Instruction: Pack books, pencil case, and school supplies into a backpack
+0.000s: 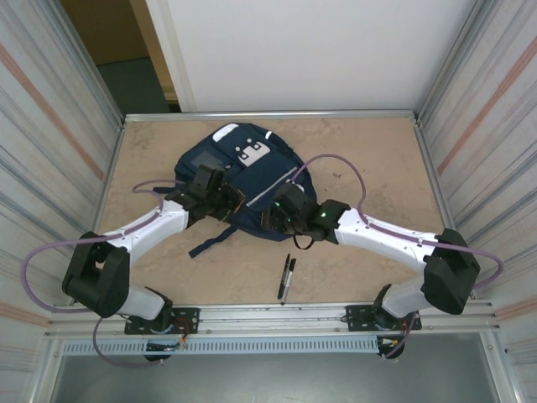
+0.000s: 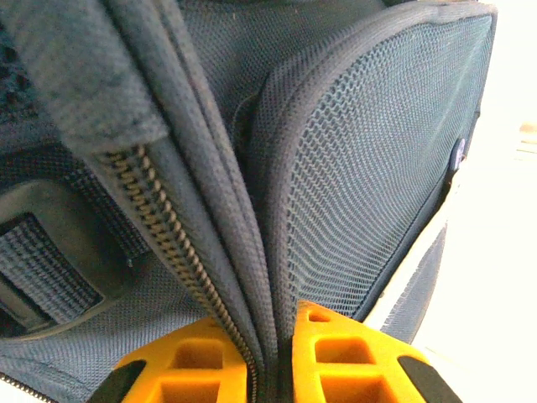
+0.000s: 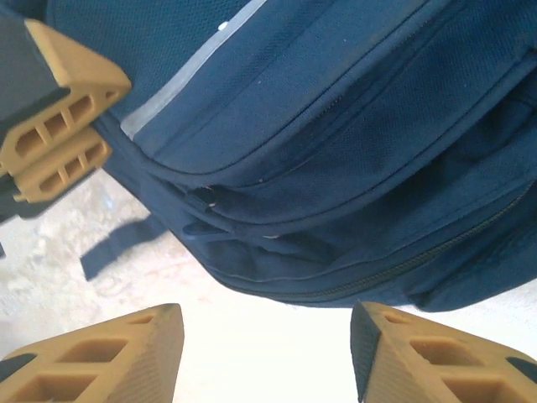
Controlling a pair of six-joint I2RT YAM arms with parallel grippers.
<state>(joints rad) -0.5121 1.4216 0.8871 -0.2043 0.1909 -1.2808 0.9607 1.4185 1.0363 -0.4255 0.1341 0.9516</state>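
Note:
The navy backpack lies in the middle of the table, white patches facing up. My left gripper sits at its near-left edge, and in the left wrist view its orange fingers are shut on a fold of backpack fabric beside a zipper. My right gripper is at the near-right edge, open, with bare table between its fingertips and the backpack just beyond. Two black pens lie side by side near the front. The book, pink pencil case and blue-white box are out of view.
A dark strap trails from the backpack toward the front left. Corrugated walls close in both sides, and a metal rail runs along the near edge. The left gripper's fingers show in the right wrist view.

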